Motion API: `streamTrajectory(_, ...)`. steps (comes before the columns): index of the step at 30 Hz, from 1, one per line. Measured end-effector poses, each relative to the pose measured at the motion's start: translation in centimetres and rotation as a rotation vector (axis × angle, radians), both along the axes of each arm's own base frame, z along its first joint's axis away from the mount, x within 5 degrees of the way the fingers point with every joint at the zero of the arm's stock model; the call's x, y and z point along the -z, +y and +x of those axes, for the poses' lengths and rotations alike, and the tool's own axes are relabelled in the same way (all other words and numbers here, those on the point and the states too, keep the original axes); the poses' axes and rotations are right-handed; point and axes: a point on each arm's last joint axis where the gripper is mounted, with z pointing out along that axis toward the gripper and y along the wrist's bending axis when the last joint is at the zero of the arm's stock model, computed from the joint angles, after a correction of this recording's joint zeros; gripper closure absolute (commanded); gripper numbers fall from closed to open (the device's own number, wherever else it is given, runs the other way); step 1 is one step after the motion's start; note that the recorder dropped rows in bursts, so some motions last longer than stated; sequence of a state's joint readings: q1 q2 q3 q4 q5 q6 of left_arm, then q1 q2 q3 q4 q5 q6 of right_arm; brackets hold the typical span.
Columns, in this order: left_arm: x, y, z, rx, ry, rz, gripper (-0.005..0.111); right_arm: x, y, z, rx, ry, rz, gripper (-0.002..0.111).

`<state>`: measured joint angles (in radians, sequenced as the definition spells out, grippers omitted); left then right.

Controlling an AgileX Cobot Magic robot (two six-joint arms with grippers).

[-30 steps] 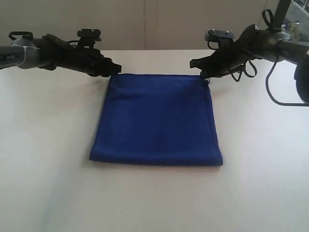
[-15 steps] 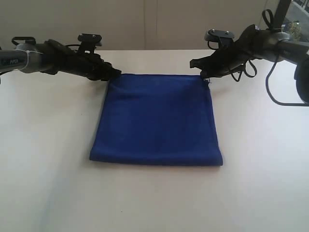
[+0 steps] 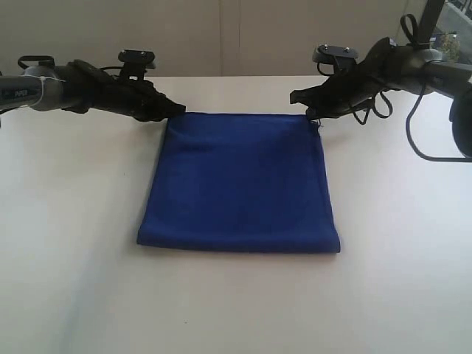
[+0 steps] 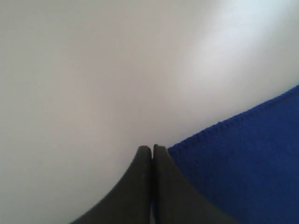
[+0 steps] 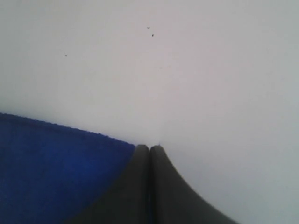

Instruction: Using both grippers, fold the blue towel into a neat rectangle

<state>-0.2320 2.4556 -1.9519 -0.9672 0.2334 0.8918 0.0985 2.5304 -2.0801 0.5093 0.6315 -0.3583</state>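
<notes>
- The blue towel (image 3: 240, 184) lies flat on the white tabletop (image 3: 74, 258), spread out as a near-square sheet of cloth with a smooth top.
- The left hand (image 3: 179, 110) is down low at one far corner of the towel. Its two dark fingers are pressed together, tip against tip.
- Seen from the left wrist, the towel's hemmed edge runs up just beside one finger of that hand, with bare tabletop ahead of the tips. I cannot tell whether any cloth is caught between the fingers.
- The right hand (image 3: 311, 114) sits at the other far corner, its fingers likewise closed flat against each other.
- From the right wrist, the blue cloth lies right against one side of that hand and reaches up to the fingertips. Whether it is pinched I cannot tell.
- The towel spreads between the two hands, and its near edge lies well away from both.
</notes>
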Motion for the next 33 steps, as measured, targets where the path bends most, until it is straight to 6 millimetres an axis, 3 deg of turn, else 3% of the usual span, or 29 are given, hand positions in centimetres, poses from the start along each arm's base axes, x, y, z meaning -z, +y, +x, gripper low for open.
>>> streamTrajectory(10,-0.9,-0.3,0.2,0.019,-0.012,-0.019,0.107,-0.3,0.0,0.1,0.008,-0.02,-0.001,0.108)
streamTrajectory(20,-3.7,-0.6,-0.1,0.062,-0.039,-0.044,0.107,-4.0,0.0,-0.2,0.001,-0.06,0.013,0.108)
streamTrajectory(33,-3.8,-0.6,-0.2,0.071,-0.037,-0.047,0.107,-6.5,-0.6,-0.9,0.037,-0.032,-0.045,0.108)
